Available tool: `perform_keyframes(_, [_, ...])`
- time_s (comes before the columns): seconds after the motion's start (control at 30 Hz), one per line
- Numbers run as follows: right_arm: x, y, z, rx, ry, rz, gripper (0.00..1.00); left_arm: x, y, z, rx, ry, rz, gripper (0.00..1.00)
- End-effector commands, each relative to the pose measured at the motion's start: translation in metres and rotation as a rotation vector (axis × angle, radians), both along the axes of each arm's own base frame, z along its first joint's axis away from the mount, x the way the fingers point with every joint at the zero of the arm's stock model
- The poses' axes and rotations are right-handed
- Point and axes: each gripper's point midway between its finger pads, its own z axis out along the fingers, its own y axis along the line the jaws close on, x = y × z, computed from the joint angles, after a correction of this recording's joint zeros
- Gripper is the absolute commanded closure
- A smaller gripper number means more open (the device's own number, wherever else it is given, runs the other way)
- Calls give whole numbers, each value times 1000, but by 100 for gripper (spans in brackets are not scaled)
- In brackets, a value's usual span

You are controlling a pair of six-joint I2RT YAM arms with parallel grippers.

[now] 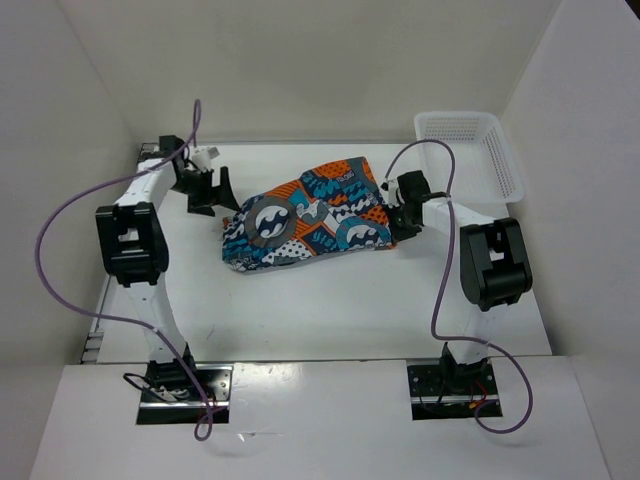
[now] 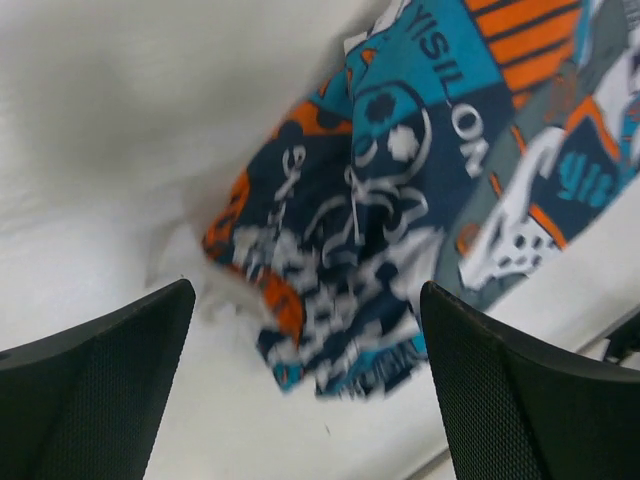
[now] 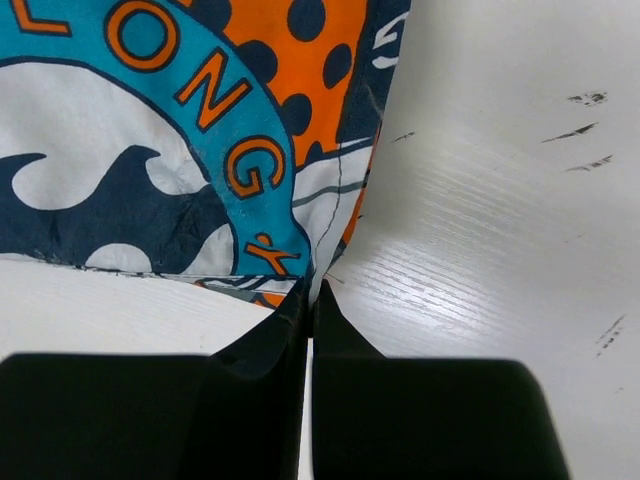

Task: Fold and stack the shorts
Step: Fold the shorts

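Table (image 1: 330, 310): shorts (image 1: 305, 215) lie central, basket (image 1: 505, 160) at far-right edge.

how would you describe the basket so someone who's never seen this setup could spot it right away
Start with the white table seen from above and look to its far right corner. The basket sits there, past the right-hand end of the shorts. It is the only white mesh container in view, plain next to that busy blue and orange cloth.
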Motion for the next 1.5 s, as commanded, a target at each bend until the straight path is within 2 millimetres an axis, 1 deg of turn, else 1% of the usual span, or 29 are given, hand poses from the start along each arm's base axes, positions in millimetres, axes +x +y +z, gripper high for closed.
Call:
perform_keyframes(0.0, [7, -1, 26, -22, -87, 43, 100, 18, -13, -32, 59, -5, -40, 0])
perform_keyframes(0.03, [6, 0, 26, -13, -86, 48, 100, 24, -8, -39, 87, -20, -30, 0])
perform_keyframes(0.07, [7, 1, 31, -10, -98, 48, 100, 27, -11, -37, 100, -28, -37, 0])
perform_keyframes(0.1, [3, 1, 27, -5, -85, 52, 100, 28, -10, -44, 110, -21, -33, 0])
perform_keyframes(0.17, [2, 1, 27, -3, -92, 52, 100, 26, -17, -57, 129, 6, -52, 0])
perform_keyframes(0.27, [5, 2, 32, 0, -111, 52, 100, 21, -13, -78, 181, 43, -44, 10])
perform_keyframes(0.3, [5, 2, 32, 0, -112, 52, 100, 20, -11, -84, 189, 56, -42, 33])
perform_keyframes(0.37, [6, -2, 33, -18, -124, 40, 100, 26, -6, -85, 216, 36, -31, 68])
perform_keyframes(0.4, [6, -3, 33, -23, -126, 49, 100, 27, -4, -80, 229, 18, -25, 81])
perform_keyframes(0.43, [3, -5, 30, -32, -118, 45, 100, 30, -4, -75, 231, -2, -23, 87])
perform_keyframes(0.47, [1, -6, 31, -36, -122, 53, 100, 33, 2, -64, 242, -24, -7, 87])
perform_keyframes(0.57, [-4, -7, 27, -41, -119, 61, 100, 33, 4, -46, 254, -69, 2, 85])
perform_keyframes(0.63, [-4, -5, 27, -30, -117, 68, 100, 29, -1, -47, 253, -69, -7, 69])
perform_keyframes(0.67, [-5, -2, 28, -16, -115, 75, 100, 22, -3, -52, 241, -34, -16, 62])
perform_keyframes(0.7, [-2, 1, 32, -3, -125, 82, 99, 19, -9, -53, 240, -24, -29, 60])
perform_keyframes(0.73, [-6, 5, 31, 23, -106, 85, 64, 18, -14, -58, 240, -14, -43, 58])
perform_keyframes(0.77, [-5, 8, 35, 35, -105, 91, 50, 17, -14, -62, 239, -4, -44, 56])
perform_keyframes(0.83, [-3, 15, 45, 76, -110, 82, 41, 14, -16, -65, 230, 4, -48, 47])
perform_keyframes(0.87, [-4, 18, 46, 114, -101, 74, 41, 11, -17, -69, 221, 23, -53, 45])
perform_keyframes(0.9, [-11, 25, 51, 164, -72, 67, 45, 14, -17, -66, 221, 14, -53, 44])
perform_keyframes(0.93, [-13, 29, 56, 218, -54, 62, 45, 14, -17, -66, 221, 14, -53, 44])
perform_keyframes(0.97, [-20, 39, 60, 305, -19, 77, 45, 14, -17, -66, 221, 14, -53, 44])
perform_keyframes(1.03, [-20, 40, 62, 353, 1, -21, 38, 17, -17, -64, 221, 5, -52, 44])
perform_keyframes(1.1, [-17, 25, 47, 298, 3, -154, 31, 17, -17, -61, 221, 5, -51, 44])
perform_keyframes(1.13, [-16, 21, 44, 284, 3, -201, 30, 14, -17, -66, 220, 26, -54, 44])
perform_keyframes(1.17, [-14, 17, 43, 276, 4, -259, 30, 18, -17, -62, 221, 14, -53, 44])
perform_keyframes(1.2, [-17, 5, 36, 218, 7, -317, 30, 15, -17, -67, 220, 32, -55, 44])
perform_keyframes(1.3, [-14, -15, 32, 143, -11, -455, 32, 14, -20, -67, 229, 32, -61, 44])
perform_keyframes(1.47, [-10, -6, 25, 202, 37, -538, 32, 12, -20, -69, 252, 42, -63, 42])
